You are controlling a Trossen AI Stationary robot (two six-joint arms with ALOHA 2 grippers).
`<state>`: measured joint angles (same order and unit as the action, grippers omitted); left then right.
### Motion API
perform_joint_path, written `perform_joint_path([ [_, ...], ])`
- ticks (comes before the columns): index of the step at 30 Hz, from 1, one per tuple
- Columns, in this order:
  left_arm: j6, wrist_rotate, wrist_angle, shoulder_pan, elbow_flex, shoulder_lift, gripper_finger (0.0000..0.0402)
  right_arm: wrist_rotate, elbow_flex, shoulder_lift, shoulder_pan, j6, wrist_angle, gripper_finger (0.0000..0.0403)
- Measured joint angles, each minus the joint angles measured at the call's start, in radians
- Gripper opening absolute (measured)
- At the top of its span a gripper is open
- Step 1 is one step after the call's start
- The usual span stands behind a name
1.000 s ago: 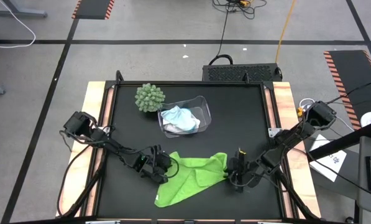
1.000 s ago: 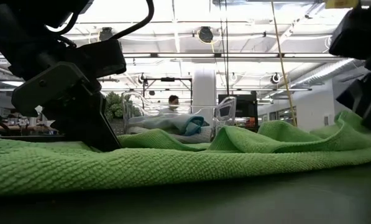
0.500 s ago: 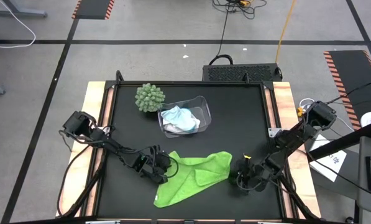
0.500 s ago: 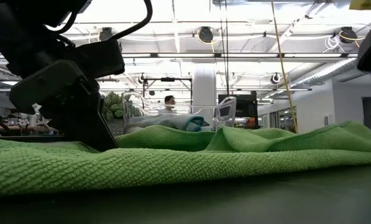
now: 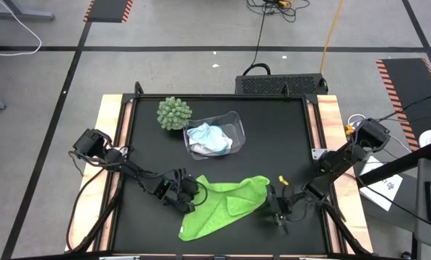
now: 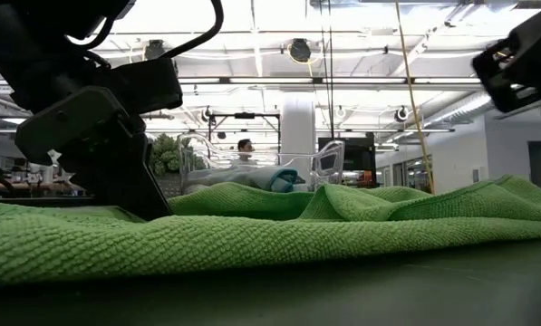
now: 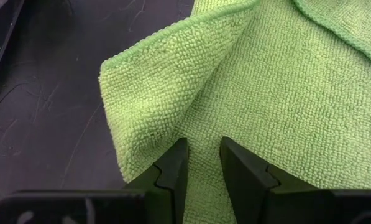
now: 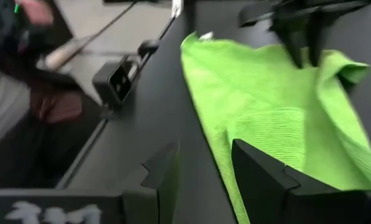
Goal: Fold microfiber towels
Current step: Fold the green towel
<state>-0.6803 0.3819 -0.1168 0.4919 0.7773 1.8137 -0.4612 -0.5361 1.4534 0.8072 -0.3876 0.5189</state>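
The lime green towel [image 5: 226, 206] lies spread and rumpled on the black table [image 5: 287, 144], near its front edge. Its left corner [image 7: 141, 93] is turned over. My left gripper [image 5: 192, 198] stands on the towel's left part, slightly open over the cloth. My right gripper [image 5: 276, 209] hovers just right of the towel, open, with only bare table between its fingers [image 8: 260, 168]. The white and light blue towels [image 5: 209, 137] lie crumpled in the clear bin [image 5: 233, 123]. My left gripper has a small bit of the green towel [image 7: 202, 146] between its two fingertips, beside the turned-over left corner. The fingers [image 7: 173, 165] come slanting down from the table's left. The towel lies slack on the table around them.
A green spiky ball plant [image 5: 173, 113] stands at the far left, beside the bin. A small camera [image 8: 120, 81] sits at the table's near edge, with a person [image 8: 11, 74] beyond it. Bare table lies to the right and far right.
My right gripper has let go of the towel's right corner, drawn off toward the table's right edge, risen and rolled. That corner, raised a second ago, has dropped and lies flat. The rest of the towel has stayed put.
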Motion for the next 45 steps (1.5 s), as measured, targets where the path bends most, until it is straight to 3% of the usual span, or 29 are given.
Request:
perform_joint_path([
  [4,-0.002,-0.003,0.003,-0.004,0.0,0.0,0.0102,0.101,-0.059,0.069,-0.051,0.094,-0.048,0.0135],
  [16,0.017,-0.025,0.012,-0.03,0.0,0.0,0.0102,0.153,-0.39,0.271,-0.169,0.15,-0.509,0.0134],
  [22,0.029,-0.026,0.013,-0.031,0.0,-0.001,0.0102,0.156,-0.485,0.345,-0.181,0.168,-0.606,0.0134],
  [27,0.035,-0.026,0.017,-0.031,0.0,-0.001,0.0102,0.153,-0.508,0.358,-0.191,0.151,-0.616,0.013],
  [37,0.047,-0.026,0.018,-0.031,0.0,-0.001,0.0102,0.205,-0.508,0.358,-0.206,0.108,-0.659,0.0077],
  [45,0.048,-0.026,0.018,-0.031,0.0,-0.001,0.0102,0.204,-0.503,0.358,-0.21,0.085,-0.659,0.0072],
])
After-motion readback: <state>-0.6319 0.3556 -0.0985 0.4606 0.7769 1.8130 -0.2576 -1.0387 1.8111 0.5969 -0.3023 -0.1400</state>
